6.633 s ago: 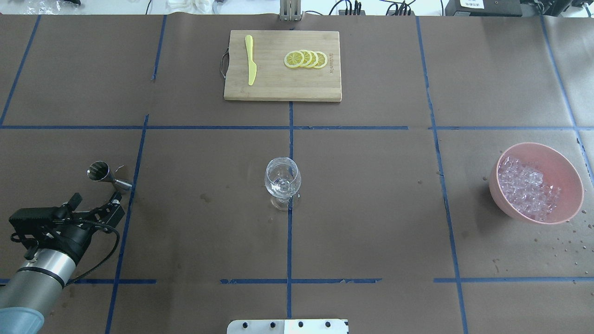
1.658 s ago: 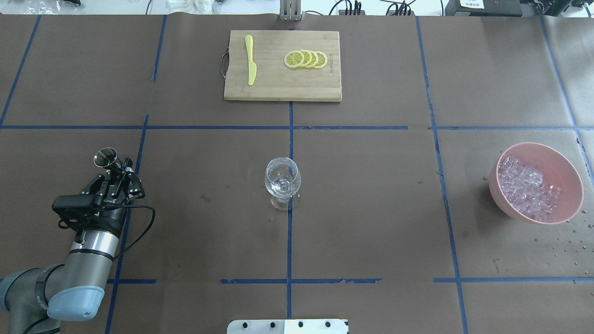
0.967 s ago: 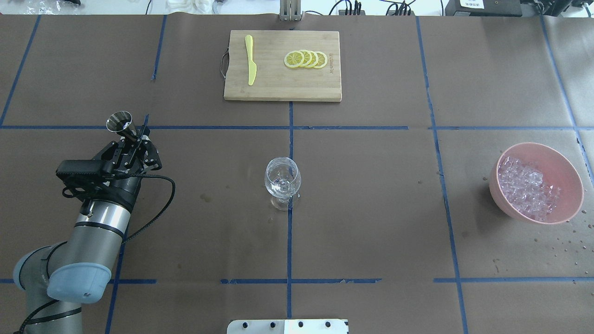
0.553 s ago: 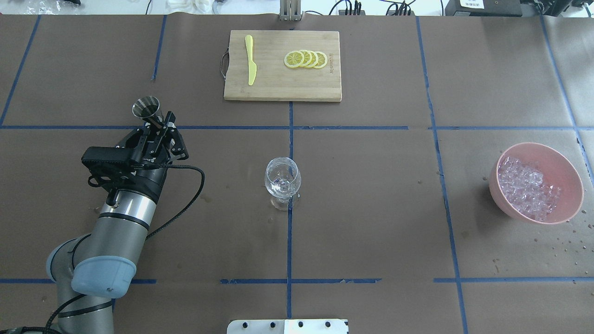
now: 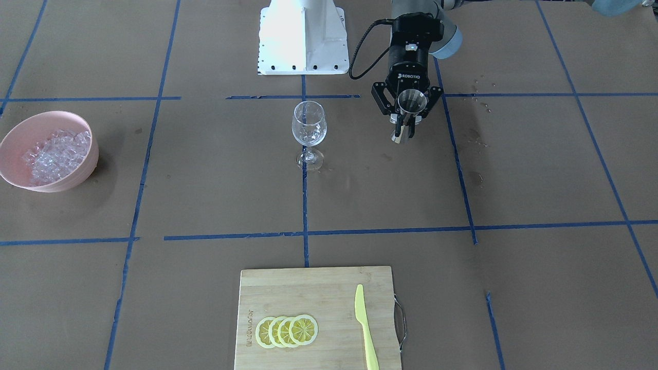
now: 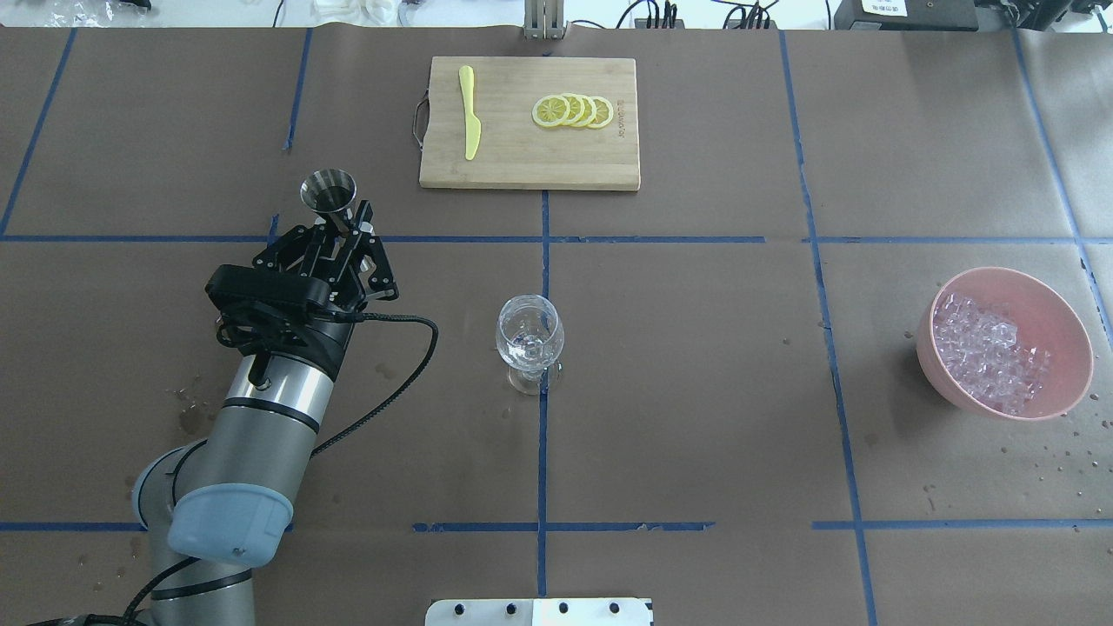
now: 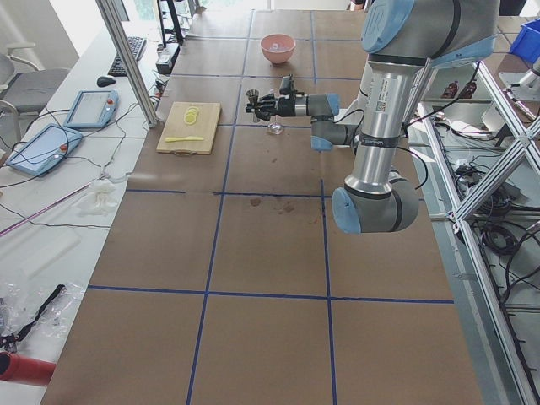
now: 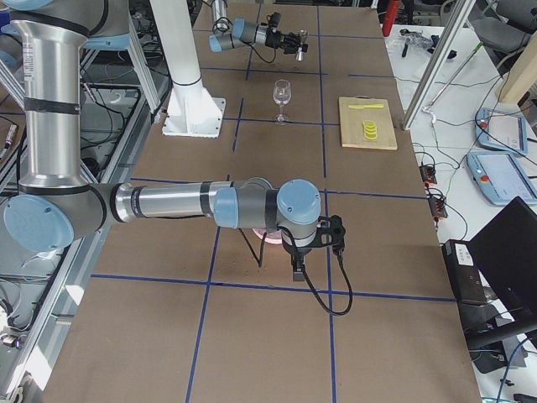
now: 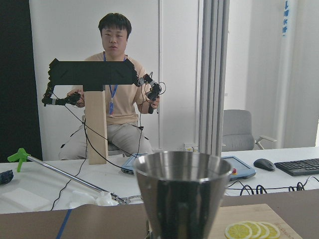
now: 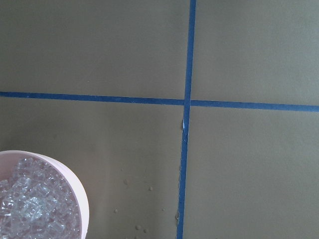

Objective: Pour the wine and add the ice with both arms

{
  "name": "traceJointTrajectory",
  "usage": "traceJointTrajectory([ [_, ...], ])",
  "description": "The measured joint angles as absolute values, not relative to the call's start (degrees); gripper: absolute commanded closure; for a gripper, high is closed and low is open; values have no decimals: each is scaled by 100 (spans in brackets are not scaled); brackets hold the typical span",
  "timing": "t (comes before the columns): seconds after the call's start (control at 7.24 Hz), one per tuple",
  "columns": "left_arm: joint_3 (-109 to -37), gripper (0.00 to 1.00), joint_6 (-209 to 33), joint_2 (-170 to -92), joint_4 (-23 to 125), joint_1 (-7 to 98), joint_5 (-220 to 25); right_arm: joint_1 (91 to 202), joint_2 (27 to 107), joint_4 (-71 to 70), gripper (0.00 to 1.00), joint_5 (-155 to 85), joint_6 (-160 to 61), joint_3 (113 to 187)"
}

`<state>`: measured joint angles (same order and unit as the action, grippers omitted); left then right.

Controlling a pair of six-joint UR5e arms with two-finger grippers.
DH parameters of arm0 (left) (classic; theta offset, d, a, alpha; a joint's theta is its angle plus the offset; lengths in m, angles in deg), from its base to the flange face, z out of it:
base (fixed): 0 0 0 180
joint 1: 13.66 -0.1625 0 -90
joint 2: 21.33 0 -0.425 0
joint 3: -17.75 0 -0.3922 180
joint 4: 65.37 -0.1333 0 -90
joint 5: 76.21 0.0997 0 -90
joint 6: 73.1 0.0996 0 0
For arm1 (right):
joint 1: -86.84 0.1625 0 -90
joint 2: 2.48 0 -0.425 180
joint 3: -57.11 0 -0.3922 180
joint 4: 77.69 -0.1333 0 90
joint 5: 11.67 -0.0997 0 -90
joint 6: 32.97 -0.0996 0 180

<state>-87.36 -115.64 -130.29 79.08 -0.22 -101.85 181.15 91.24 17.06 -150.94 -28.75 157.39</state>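
My left gripper (image 6: pixel 345 229) is shut on the waist of a steel jigger (image 6: pixel 329 190), held upright above the table, left of the clear wine glass (image 6: pixel 529 336). In the front-facing view the jigger (image 5: pixel 410 103) hangs to the right of the glass (image 5: pixel 309 123). The left wrist view shows the jigger's cup (image 9: pixel 182 191) up close. Ice (image 6: pixel 987 352) fills a pink bowl (image 6: pixel 1075 346) at the far right. My right gripper (image 8: pixel 298 270) shows only in the right exterior view, over the bowl's area; I cannot tell its state. The right wrist view shows the ice (image 10: pixel 30 201).
A wooden cutting board (image 6: pixel 522 161) at the far middle carries a yellow knife (image 6: pixel 469 113) and lemon slices (image 6: pixel 574 111). Blue tape lines grid the brown table. Water drops (image 6: pixel 1056 456) spot the paper near the bowl. The white base plate (image 5: pixel 303 38) is in front of the glass.
My left gripper closed on the jigger, lifted it off the table's left side, and has carried it away from the robot and rightward, nearer the glass. Glass, bowl and board have not moved.
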Motion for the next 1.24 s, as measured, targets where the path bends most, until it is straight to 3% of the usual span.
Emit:
traceJointTrajectory([
  [0.55,-8674,100,-10235,-13501,7717,-347,-10171,18088,9121,1706,0,-15082,-2867,15739],
  [1.24,-8739,100,-10062,-13658,6283,-481,-10144,17785,9107,1678,0,-15021,-3095,15919],
])
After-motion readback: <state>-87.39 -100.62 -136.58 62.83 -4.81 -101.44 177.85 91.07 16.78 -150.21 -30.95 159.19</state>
